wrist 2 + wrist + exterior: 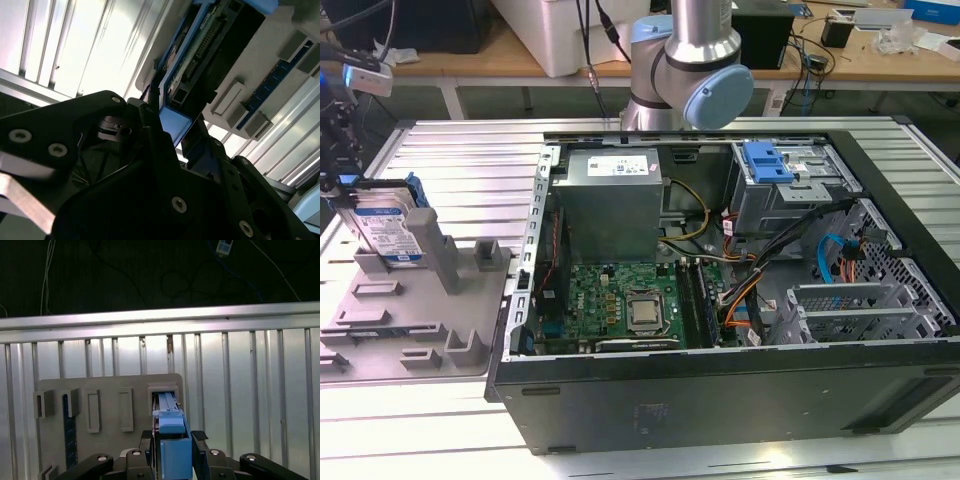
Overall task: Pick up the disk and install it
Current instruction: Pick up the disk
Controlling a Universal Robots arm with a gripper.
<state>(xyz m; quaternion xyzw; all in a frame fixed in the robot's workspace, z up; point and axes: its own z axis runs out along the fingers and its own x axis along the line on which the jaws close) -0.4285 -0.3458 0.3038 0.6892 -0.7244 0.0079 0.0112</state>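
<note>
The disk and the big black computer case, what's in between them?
In the exterior view, grey upright posts of the holder tray stand between the disk and the computer case.

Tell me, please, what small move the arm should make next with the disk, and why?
Probably a short, straight pull of the disk out along its slot, without tilting. The gripper sits around the disk's blue-edged end, and the disk stands on edge in the grey holder with its far end in the slot, so sideways motion would likely jam it.
</note>
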